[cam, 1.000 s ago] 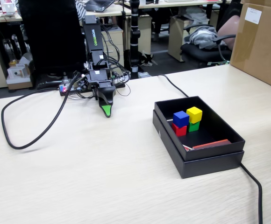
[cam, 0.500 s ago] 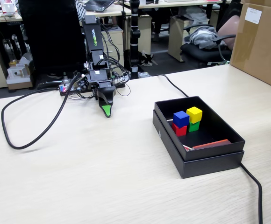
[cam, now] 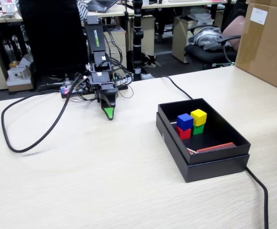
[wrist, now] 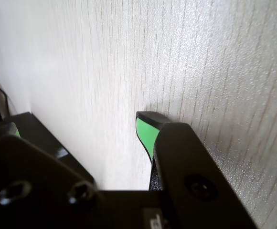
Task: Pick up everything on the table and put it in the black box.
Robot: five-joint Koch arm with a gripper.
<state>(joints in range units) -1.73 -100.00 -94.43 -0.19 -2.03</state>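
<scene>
1. In the fixed view the Koch arm (cam: 96, 52) stands folded in the upper left of the frame, at the far edge of the pale wood-grain table (cam: 105, 181).
2. Its gripper (cam: 109, 113) points down at the tabletop just in front of the arm's base, with a green-faced tip at or just above the wood. It grasps nothing.
3. In the wrist view one green-padded fingertip (wrist: 147, 130) shows near the frame's centre, and a sliver of green at the left edge may be the other finger. Whether the jaws are parted or closed cannot be told.
4. The black box (cam: 215, 164) sits right of centre in the fixed view, nested in its lid, well apart from the gripper.
5. All four cubes are inside it, clustered toward its far left corner: the blue cube (cam: 185, 121) rests on the red cube (cam: 183, 132), and the yellow cube (cam: 198, 117) rests on the green cube (cam: 198, 129).
6. A thin red strip (cam: 216, 147) lies along the box's near inner wall.
7. A black cable (cam: 19, 143) loops across the left of the table.
8. A brown cardboard carton (cam: 267, 43) stands in the upper right corner.
</scene>
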